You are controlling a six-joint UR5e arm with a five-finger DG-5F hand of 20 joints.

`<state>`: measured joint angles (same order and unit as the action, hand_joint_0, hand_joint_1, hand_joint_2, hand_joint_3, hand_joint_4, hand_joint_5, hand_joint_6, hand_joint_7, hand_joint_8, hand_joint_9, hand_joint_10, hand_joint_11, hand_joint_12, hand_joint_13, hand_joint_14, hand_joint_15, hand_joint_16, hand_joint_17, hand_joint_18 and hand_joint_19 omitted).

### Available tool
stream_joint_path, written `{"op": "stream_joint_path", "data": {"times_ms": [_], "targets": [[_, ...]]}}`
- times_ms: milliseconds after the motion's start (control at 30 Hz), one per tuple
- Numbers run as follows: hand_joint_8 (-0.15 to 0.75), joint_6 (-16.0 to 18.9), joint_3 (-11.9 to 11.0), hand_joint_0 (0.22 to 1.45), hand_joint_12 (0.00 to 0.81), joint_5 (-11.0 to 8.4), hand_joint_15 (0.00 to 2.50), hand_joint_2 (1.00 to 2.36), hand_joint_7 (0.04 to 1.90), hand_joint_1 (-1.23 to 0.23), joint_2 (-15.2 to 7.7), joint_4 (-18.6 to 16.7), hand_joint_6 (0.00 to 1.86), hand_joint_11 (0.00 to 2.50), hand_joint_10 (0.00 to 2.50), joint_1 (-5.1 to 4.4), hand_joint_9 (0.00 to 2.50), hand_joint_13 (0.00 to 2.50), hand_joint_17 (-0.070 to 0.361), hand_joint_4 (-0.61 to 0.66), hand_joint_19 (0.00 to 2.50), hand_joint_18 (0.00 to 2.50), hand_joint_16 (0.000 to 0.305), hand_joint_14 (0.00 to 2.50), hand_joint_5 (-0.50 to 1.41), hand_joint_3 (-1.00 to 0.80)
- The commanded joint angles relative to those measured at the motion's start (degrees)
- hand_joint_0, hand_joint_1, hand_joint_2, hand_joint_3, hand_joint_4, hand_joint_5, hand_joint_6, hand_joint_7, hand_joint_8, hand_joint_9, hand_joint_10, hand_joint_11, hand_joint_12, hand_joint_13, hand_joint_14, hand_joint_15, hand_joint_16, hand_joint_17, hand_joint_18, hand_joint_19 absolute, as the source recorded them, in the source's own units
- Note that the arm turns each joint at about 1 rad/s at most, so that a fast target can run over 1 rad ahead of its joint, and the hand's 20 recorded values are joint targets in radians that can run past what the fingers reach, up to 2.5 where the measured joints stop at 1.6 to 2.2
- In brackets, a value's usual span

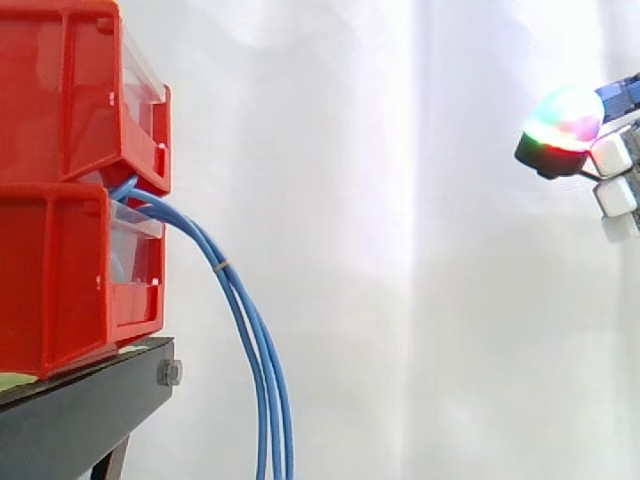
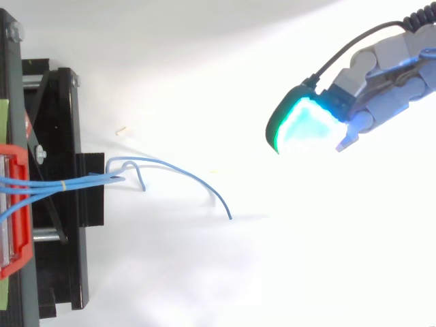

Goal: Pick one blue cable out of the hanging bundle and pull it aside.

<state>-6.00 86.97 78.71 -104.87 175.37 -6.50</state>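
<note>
No legible print on blue cables (image 1: 250, 330), red bins (image 1: 60, 200), black stand (image 1: 80, 410).

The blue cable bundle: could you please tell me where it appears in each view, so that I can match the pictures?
Side view: the blue cable bundle comes out between the stacked red bins at left and hangs down to the bottom edge, left of centre.
Top view: it runs right from the red bins at the left edge, then fans out toward the centre.
Shared landmark: the pale tie round the bundle.
</note>
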Motion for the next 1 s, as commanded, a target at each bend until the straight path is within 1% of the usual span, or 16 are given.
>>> {"op": "stream_joint_path", "data": {"times_ms": [0,133,167,200,333,400,467,533,567,633,733,800,833,867,933,967], "targets": [[0.244,0.0,0.0,0.52,0.308,0.04,0.23,1.0,0.65,-0.63,-0.2,-0.1,0.5,0.13,0.0,-0.01,0.68,0.58,0.097,0.18,0.18,0.35,0.043,0.01,-0.21,-0.47],[0.244,-0.1,0.0,0.52,0.309,-0.14,0.23,1.0,0.65,-0.63,-1.0,-0.2,0.5,0.14,0.0,-0.01,0.68,0.58,0.097,0.18,0.18,0.35,0.043,0.01,-0.21,-0.47],[0.245,0.0,0.0,0.52,0.309,-0.49,0.23,1.0,0.65,-0.63,-1.6,-0.3,0.5,0.13,0.0,0.17,0.68,0.58,0.097,0.18,0.19,0.36,0.043,0.01,-0.21,-0.47],[0.244,-0.1,0.0,0.52,0.309,-0.58,0.23,1.0,0.65,-0.63,-1.7,-0.6,0.5,0.14,0.0,0.34,0.68,0.58,0.097,0.18,0.19,0.36,0.043,0.01,-0.21,-0.47],[0.246,-0.2,0.0,0.52,0.308,-0.67,0.24,1.0,0.65,-0.62,-2.6,-1.8,0.5,0.14,0.0,0.34,0.68,0.59,0.097,0.18,0.19,0.37,0.043,0.01,-0.21,-0.47],[0.245,-1.4,0.0,0.52,0.31,-0.93,0.24,1.0,0.65,-0.62,-2.7,-1.8,0.5,0.14,0.0,0.34,0.68,0.59,0.097,0.18,0.19,0.37,0.043,0.01,-0.21,-0.46],[0.245,-2.8,0.0,0.52,0.309,-1.54,0.24,1.0,0.65,-0.62,-3.3,-1.9,0.5,0.13,0.0,0.34,0.68,0.6,0.097,0.18,0.2,0.38,0.043,0.01,-0.21,-0.46],[0.248,-3.4,0.0,0.52,0.309,-1.81,0.24,1.0,0.65,-0.62,-3.5,-1.9,0.5,0.14,0.01,0.43,0.69,0.6,0.097,0.18,0.2,0.38,0.043,0.01,-0.21,-0.46],[0.248,-3.4,0.0,0.53,0.309,-2.16,0.25,1.0,0.65,-0.62,-4.2,-1.9,0.5,0.15,0.01,0.43,0.69,0.6,0.097,0.18,0.2,0.38,0.043,0.01,-0.21,-0.47],[0.246,-3.1,0.0,0.52,0.309,-2.16,0.25,1.0,0.65,-0.62,-4.3,-1.9,0.5,0.15,0.0,0.52,0.69,0.6,0.097,0.19,0.2,0.38,0.043,0.01,-0.21,-0.46],[0.246,-2.9,0.0,0.53,0.309,-2.25,0.25,1.0,0.65,-0.62,-6.3,-2.7,0.5,0.14,0.0,0.52,0.7,0.61,0.097,0.19,0.19,0.38,0.043,0.01,-0.21,-0.47],[0.246,-2.8,0.0,0.53,0.311,-2.16,0.24,1.0,0.65,-0.62,-6.5,-2.8,0.5,0.16,0.01,0.52,0.7,0.61,0.097,0.19,0.19,0.39,0.043,0.01,-0.2,-0.47],[0.247,-2.8,0.0,0.53,0.309,-2.34,0.24,1.0,0.65,-0.62,-7.0,-3.9,0.5,0.14,0.0,0.43,0.7,0.61,0.097,0.19,0.2,0.39,0.043,0.01,-0.2,-0.46],[0.245,-2.9,0.0,0.53,0.311,-2.51,0.25,1.0,0.65,-0.62,-7.0,-4.2,0.5,0.14,0.0,0.43,0.7,0.61,0.097,0.19,0.2,0.39,0.043,0.01,-0.2,-0.46],[0.245,-2.9,0.0,0.53,0.31,-4.09,0.25,1.0,0.65,-0.62,-7.9,-4.9,0.5,0.16,0.01,0.26,0.7,0.62,0.096,0.19,0.2,0.39,0.043,0.01,-0.2,-0.46],[0.249,-2.9,0.0,0.53,0.311,-4.09,0.25,1.0,0.65,-0.62,-7.9,-4.9,0.5,0.16,0.01,0.26,0.7,0.62,0.096,0.19,0.2,0.39,0.043,0.01,-0.2,-0.46]]}}
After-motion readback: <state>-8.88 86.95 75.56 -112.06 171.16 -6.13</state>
